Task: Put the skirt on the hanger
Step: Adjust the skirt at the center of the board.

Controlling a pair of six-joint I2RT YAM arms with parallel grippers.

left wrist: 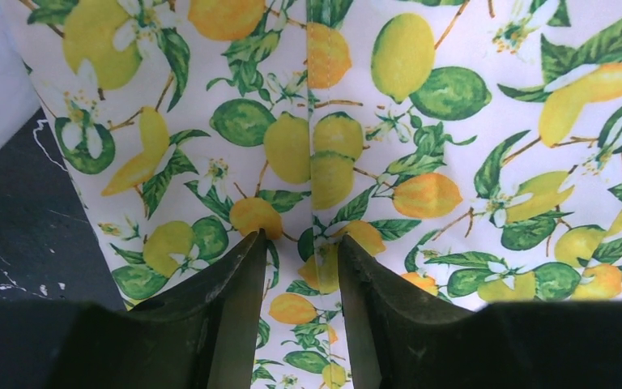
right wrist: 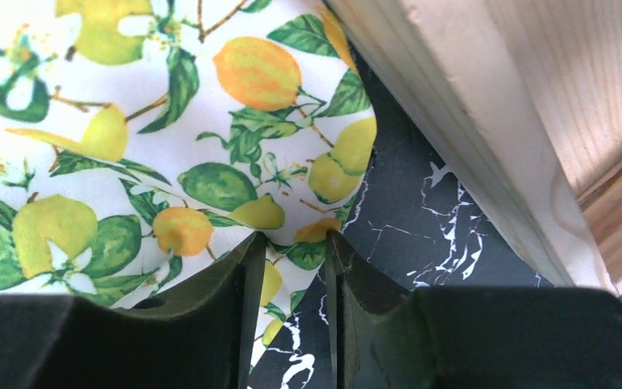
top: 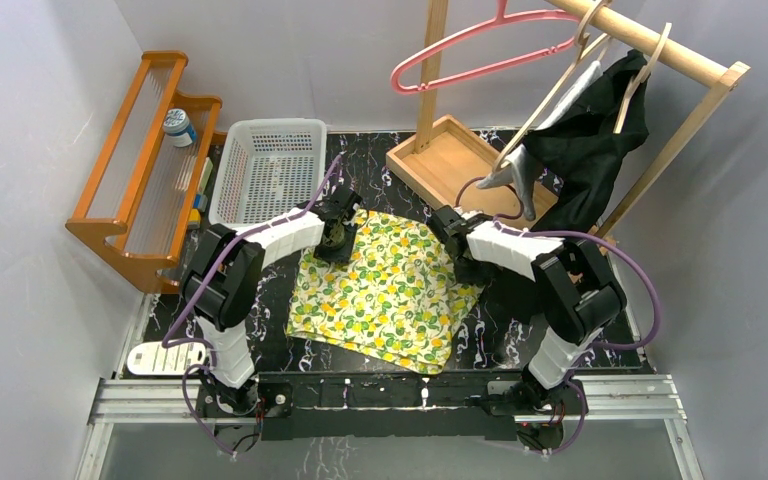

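Yellow skirt touches left hand and right hand (part-closed, perhaps pinching).

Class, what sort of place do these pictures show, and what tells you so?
Probably a robot test bench staged as a wardrobe corner: a wooden clothes rack with a pink hanger, a lemon-print skirt flat on the table, plain walls close around.

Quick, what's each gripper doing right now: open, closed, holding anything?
Left gripper: open, jaws narrowly apart over the skirt, nothing visibly gripped.
Right gripper: open, narrow gap at the skirt's edge, nothing held.
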